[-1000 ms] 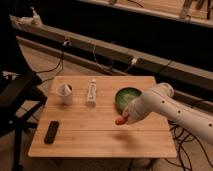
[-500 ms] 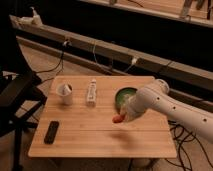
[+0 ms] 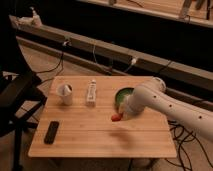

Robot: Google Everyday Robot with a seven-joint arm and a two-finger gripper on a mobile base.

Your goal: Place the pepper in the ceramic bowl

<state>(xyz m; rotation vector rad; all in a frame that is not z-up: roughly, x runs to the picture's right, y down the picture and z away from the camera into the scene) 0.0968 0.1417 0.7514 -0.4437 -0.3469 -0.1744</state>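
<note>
The pepper is small and red-orange. It sits at the tip of my gripper, held well above the wooden table, in front of and left of the ceramic bowl. The ceramic bowl is dark green with a paler inside and stands at the table's right rear. My white arm reaches in from the right and covers the bowl's right half. My gripper is shut on the pepper.
A small white cup stands at the left rear of the table. A white tube-like item lies beside it. A black remote-like object lies at the front left. A black chair stands left of the table. Cables run behind.
My arm and gripper with the pepper have shifted slightly left and a little back; the other things have not moved.
</note>
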